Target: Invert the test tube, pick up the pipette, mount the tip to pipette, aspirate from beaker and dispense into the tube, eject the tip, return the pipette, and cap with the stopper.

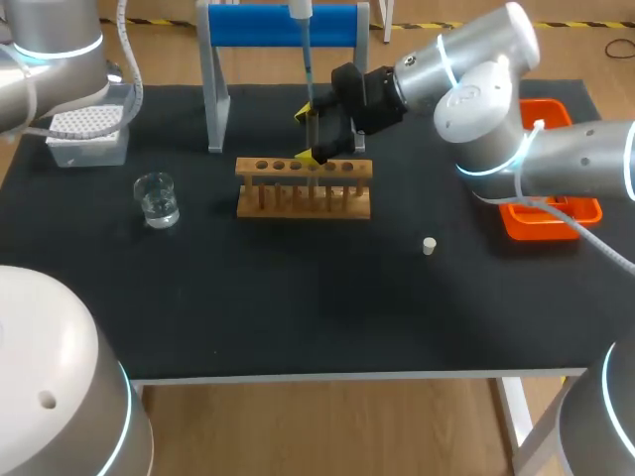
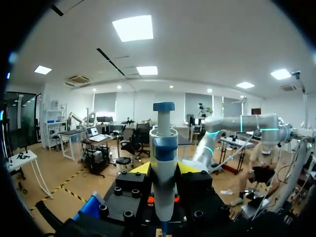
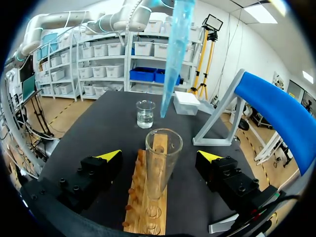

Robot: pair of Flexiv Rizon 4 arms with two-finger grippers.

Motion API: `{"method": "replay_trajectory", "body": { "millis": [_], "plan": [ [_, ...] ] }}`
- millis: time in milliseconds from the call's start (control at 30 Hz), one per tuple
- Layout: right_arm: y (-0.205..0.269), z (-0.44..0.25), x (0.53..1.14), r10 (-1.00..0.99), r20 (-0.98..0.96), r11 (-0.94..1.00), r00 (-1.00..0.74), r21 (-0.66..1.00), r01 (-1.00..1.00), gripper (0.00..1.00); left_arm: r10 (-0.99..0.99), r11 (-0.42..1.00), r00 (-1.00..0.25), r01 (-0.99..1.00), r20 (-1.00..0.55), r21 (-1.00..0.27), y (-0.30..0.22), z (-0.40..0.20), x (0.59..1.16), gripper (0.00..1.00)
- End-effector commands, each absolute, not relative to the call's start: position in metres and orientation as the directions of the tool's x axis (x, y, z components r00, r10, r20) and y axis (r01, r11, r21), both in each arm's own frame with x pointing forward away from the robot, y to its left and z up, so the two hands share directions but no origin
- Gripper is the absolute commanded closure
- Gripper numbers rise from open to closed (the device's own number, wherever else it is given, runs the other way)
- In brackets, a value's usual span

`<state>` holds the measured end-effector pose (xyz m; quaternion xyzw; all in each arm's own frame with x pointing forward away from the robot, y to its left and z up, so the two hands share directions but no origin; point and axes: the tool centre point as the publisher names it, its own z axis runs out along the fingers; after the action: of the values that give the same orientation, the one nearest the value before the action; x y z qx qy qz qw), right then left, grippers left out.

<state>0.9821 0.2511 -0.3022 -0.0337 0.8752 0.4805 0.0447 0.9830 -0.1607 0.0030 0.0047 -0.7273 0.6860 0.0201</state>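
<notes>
My right gripper (image 3: 159, 156) hangs released, fingers wide of the test tube (image 3: 163, 165) standing upright in the wooden rack (image 3: 142, 210) between them; above its mouth hangs the blue tip (image 3: 174, 57) of the pipette (image 2: 164, 158), clenched in my left gripper (image 2: 164, 169); beyond stands the beaker (image 3: 145, 114).

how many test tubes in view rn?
1. The test tube stands in the wooden rack, between the right gripper's open fingers. In the head view the other holes are in plain view and empty.
</notes>
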Motion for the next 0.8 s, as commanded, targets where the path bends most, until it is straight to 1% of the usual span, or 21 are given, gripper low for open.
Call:
{"method": "replay_trajectory", "body": {
  "millis": [33,800],
  "plan": [
    [0.250,-0.301,0.983,-0.019,-0.108,0.539,-0.994,0.836,-0.102,0.00,0.027,0.057,-0.999,-0.038,0.040,-0.998,-0.162,0.000,0.985,1.00],
    [0.250,-0.301,0.983,-0.019,-0.108,0.539,-0.994,0.836,-0.102,0.00,0.030,0.070,-0.998,-0.045,0.047,-0.997,-0.166,-0.017,0.986,1.00]
  ]
}}
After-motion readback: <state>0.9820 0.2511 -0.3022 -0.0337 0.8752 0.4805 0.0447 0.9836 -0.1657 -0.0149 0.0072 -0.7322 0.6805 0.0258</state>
